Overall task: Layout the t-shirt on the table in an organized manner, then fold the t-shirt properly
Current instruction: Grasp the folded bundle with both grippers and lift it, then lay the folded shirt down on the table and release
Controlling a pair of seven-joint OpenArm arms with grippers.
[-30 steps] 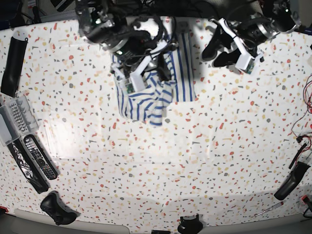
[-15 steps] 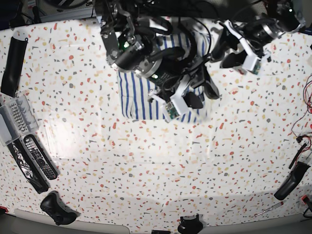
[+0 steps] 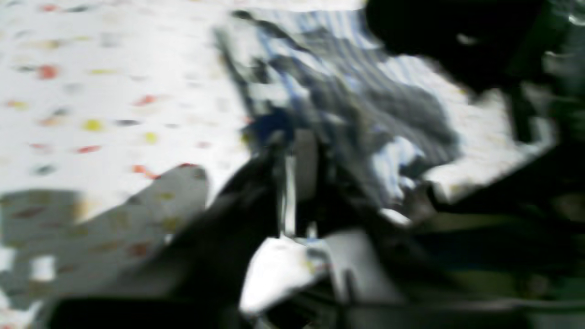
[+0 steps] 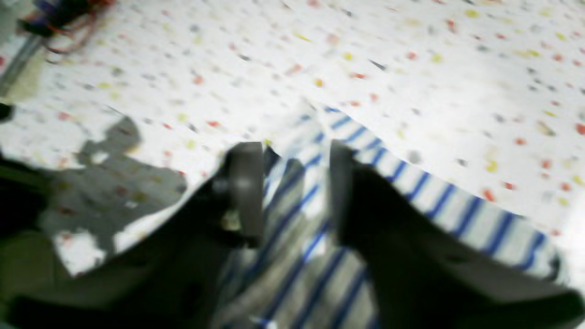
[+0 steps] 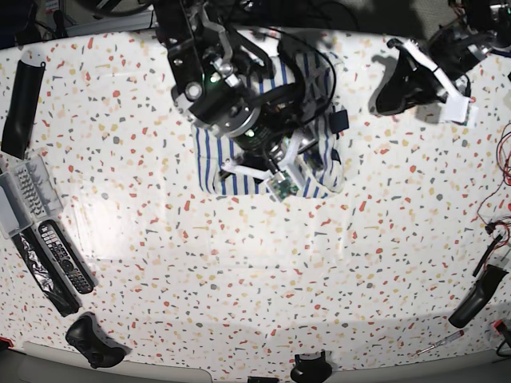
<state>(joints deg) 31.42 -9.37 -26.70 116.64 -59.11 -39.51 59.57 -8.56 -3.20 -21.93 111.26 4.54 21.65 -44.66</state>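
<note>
The blue-striped white t-shirt [image 5: 214, 163] lies bunched on the speckled table [image 5: 239, 279] at the back centre, mostly hidden under my right arm. My right gripper [image 5: 313, 159] hangs well above the shirt. In the right wrist view the gripper [image 4: 292, 192] is open, with flat striped cloth [image 4: 457, 205] between and under the fingers. My left gripper [image 5: 398, 86] hangs apart from the shirt at the back right. The left wrist view is blurred; there the gripper [image 3: 290, 155] looks shut and empty, and the shirt [image 3: 347, 68] lies beyond it.
Remotes [image 5: 64, 255], a clear box [image 5: 20, 195] and a long black case [image 5: 20, 100] line the left edge. A dark controller [image 5: 92, 339] sits at the front left. A black tool [image 5: 479, 295] and red cables [image 5: 503, 159] lie at the right edge.
My right arm swung right across the shirt, pulling the crumpled cloth wider and flatter. My left arm drew back toward the right rear corner.
</note>
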